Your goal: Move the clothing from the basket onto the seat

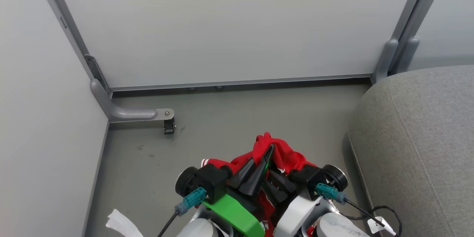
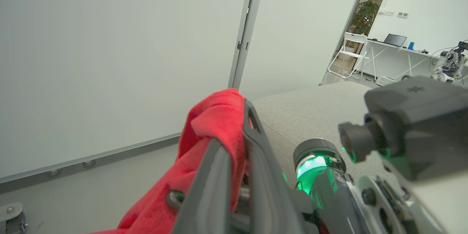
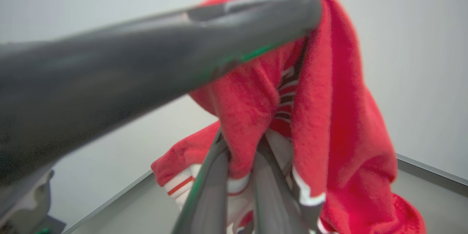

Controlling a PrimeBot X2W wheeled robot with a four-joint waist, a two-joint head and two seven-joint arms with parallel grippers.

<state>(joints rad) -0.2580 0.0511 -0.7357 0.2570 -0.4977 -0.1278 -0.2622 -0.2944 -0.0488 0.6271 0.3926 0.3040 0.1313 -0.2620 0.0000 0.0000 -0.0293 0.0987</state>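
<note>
Ahead of the robot, head view.
- Clothing (image 1: 283, 155): red and bunched, held up over the grey floor (image 1: 229, 118), left of the seat (image 1: 418, 137) and not touching it.
- Left hand (image 1: 263, 153): fingers nearly together, with red fabric pinched near the tips.
- Right hand (image 1: 276, 181): just beside the left one, its fingers partly buried in fabric.
- White wall panel (image 1: 229, 26) behind, with a grey foot bracket (image 1: 129, 113) on the floor.

Left wrist view.
- Left hand (image 2: 234, 124): narrow, with a red fold of clothing (image 2: 215, 120) clamped between the fingers (image 2: 261, 161) and spilling to the left.
- Seat (image 2: 310, 109): beyond the fingertips.
- Far back: a white folding chair (image 2: 349, 53) and a worktop (image 2: 420, 52) carrying a laptop (image 2: 395, 39).

Right wrist view.
- Right hand (image 3: 241, 146): narrow. A lobe of clothing (image 3: 329, 117) with white trim fills the gap and touches both fingers, so I log it as gripped.
- One blurred dark finger (image 3: 146, 62) of the other arm crosses above, with fabric hanging from its tip.
</note>
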